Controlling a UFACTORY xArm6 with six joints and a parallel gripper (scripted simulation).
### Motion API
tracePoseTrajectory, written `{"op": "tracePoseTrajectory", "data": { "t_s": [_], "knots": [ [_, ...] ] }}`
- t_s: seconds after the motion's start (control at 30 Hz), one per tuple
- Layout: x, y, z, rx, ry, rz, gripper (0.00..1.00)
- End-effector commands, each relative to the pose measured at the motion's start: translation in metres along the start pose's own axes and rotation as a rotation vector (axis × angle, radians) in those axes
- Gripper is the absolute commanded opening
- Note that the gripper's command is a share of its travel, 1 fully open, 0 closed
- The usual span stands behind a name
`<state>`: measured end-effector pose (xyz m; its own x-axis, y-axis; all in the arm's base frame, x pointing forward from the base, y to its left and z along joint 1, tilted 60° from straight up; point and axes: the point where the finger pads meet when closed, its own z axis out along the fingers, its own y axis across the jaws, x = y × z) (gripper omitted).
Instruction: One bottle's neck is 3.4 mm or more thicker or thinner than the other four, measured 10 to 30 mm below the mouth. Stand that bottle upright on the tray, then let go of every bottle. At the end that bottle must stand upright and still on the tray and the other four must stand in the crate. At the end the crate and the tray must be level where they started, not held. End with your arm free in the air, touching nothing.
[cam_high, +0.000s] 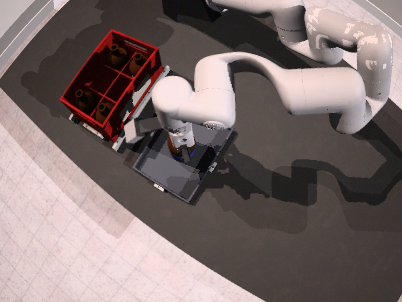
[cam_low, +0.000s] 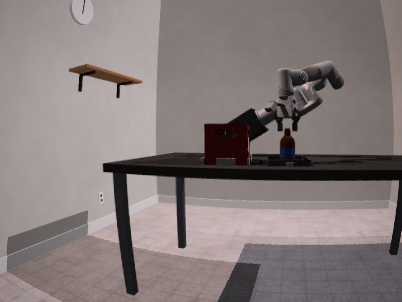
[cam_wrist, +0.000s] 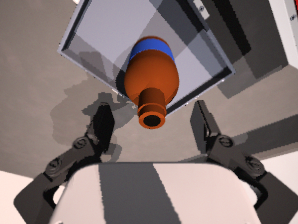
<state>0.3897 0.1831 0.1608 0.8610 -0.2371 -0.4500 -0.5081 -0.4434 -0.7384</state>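
Directly below open end effector (cam_wrist: 151, 131): bottle (cam_wrist: 151, 80) upright on tray (cam_wrist: 90, 35).

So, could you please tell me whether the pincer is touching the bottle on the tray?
Apart. The wrist view shows the pincer open, with tray and table visible between each finger and the bottle neck.

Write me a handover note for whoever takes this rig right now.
Gripper: open, holding nothing, fingers apart on either side of the bottle's neck.
Brown bottle with blue band: upright on the grey tray, free of the fingers.
Red crate: four bottles standing in its cells, two cells vacant.
Done: odd bottle placed and let go.
Left: lift the arm away without knocking the bottle; check that it stands still.
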Motion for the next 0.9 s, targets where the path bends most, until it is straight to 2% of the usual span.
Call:
{"op": "tracePoseTrajectory", "data": {
  "t_s": [0.0,0.47,0.87],
  "knots": [
    [0.001,-0.001,-0.001,0.001,0.002,-0.001,1.0],
    [0.001,-0.001,-0.005,0.001,0.002,-0.001,1.0],
    [0.001,-0.001,-0.025,0.001,0.002,-0.001,1.0]
  ]
}}
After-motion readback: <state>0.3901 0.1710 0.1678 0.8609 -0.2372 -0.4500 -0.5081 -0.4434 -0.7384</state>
